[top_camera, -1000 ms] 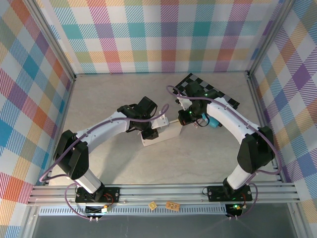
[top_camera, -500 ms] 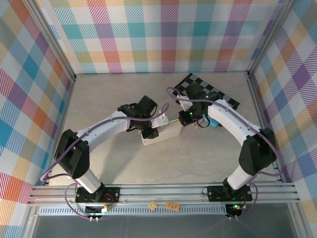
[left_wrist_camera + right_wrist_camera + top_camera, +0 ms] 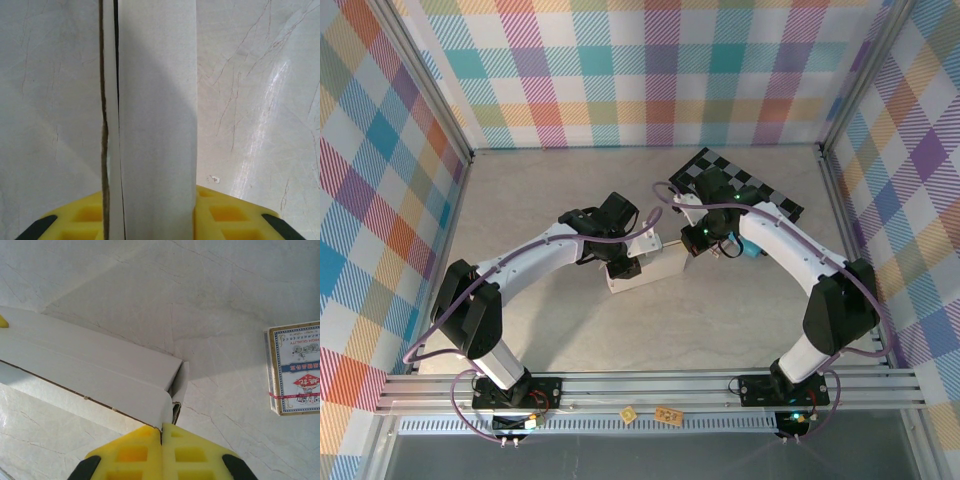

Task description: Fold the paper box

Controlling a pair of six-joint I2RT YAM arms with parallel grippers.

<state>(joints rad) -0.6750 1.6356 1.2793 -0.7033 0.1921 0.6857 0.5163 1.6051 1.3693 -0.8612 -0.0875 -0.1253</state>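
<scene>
Only our right arm [image 3: 790,245] has shifted, slightly outward; the box [image 3: 655,270] stays mid-way across the table [image 3: 540,210] between both grippers. Our left gripper [image 3: 623,268] clasps one end, and our right gripper [image 3: 688,243] pinches tight on the other corner. We judge it roughly half folded: long panels doubled over, end flaps still untucked

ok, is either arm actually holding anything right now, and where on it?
Both hold the paper box. Left fingers clamp across its narrow body; right fingers pinch a thin wall edge at its end corner, by the small flap.
</scene>
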